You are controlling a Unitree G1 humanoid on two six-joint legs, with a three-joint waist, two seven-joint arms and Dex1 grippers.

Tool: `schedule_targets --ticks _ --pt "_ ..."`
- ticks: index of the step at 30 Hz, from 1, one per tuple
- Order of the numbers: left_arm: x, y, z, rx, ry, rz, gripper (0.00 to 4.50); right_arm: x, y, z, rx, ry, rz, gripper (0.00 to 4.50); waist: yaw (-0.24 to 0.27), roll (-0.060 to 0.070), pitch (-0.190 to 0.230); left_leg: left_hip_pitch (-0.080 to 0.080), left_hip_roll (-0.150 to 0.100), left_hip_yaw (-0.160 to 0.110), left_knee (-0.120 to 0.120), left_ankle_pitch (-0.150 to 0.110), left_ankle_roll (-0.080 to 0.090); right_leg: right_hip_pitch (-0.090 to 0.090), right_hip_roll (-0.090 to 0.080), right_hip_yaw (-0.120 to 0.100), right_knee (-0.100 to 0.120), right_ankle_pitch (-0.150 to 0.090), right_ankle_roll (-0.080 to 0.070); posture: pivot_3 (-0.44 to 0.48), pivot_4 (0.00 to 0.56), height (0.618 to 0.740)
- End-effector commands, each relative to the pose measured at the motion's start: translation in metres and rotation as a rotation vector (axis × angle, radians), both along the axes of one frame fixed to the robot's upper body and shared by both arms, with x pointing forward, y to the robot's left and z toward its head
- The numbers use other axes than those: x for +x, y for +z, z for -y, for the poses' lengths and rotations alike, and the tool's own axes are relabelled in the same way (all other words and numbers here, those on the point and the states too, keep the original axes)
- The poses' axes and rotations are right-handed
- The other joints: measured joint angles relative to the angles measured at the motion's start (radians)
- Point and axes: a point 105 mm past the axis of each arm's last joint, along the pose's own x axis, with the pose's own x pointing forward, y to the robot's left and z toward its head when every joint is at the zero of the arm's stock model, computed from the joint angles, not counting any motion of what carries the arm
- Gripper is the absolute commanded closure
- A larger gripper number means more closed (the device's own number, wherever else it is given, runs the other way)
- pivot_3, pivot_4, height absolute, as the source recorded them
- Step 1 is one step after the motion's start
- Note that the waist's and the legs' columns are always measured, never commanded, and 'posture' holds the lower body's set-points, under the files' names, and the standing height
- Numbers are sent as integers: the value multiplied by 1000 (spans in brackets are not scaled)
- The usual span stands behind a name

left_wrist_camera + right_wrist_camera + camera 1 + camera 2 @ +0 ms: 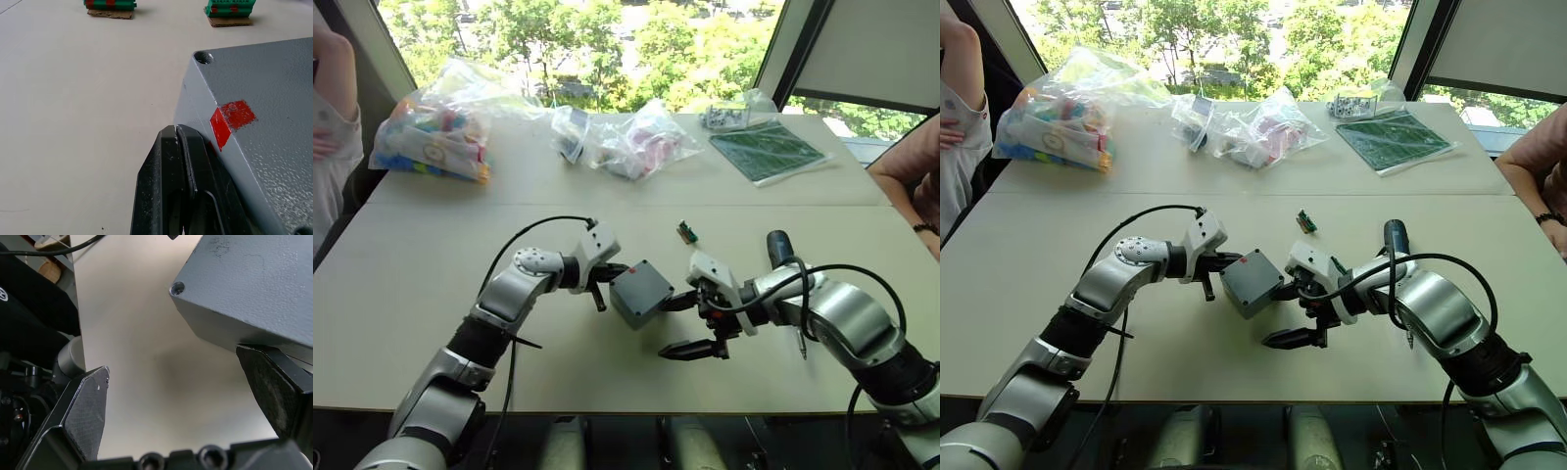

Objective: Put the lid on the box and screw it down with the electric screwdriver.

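Two grippers flank the box mid-table.
L gripper fingers together at its left side; R gripper fingers apart, one touching box.

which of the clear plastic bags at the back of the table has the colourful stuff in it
The big bag at the robot's far left, packed with multicoloured pieces. The middle bags hold mostly pale and pinkish items.

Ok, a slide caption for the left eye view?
Both grippers, left shut and right open, flank the grey box on the table; the screwdriver lies behind the right arm.
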Motion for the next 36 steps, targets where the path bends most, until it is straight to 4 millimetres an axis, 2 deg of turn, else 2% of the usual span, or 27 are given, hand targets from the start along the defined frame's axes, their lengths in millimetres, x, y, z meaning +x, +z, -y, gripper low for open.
schedule_targets --ticks 1,5,8,10,19,36 --pt "-5 14 -26 29 43 69 4500 12 24 19 -22 -46 102 70 -5 0 0 0 0 0 0 0 0 0 0 0 0 0 0 0 150 740" --pt "-29 11 -48 75 63 43 4500 34 25 35 -79 -95 164 70 -5 0 0 1 1 0 -1 0 0 -1 0 0 0 0 0 0 150 740" --pt "-53 11 -44 54 20 -5 4500 40 16 29 -81 -65 163 70 -1 0 0 1 1 0 -1 0 0 0 0 0 0 0 0 0 150 740" --pt "-58 12 -40 37 16 -12 4500 38 13 23 -69 -38 150 70 4 0 0 1 0 0 -1 0 0 0 -1 0 0 0 0 0 150 740" --pt "-45 5 -16 13 31 5 4500 14 7 6 -31 68 62 70 2 0 0 1 0 0 0 0 0 1 0 0 0 0 0 0 150 740" --pt "-28 13 -18 3 57 44 4500 9 5 0 -4 12 49 70 1 0 0 1 0 0 0 0 0 1 0 0 0 0 0 0 150 740"
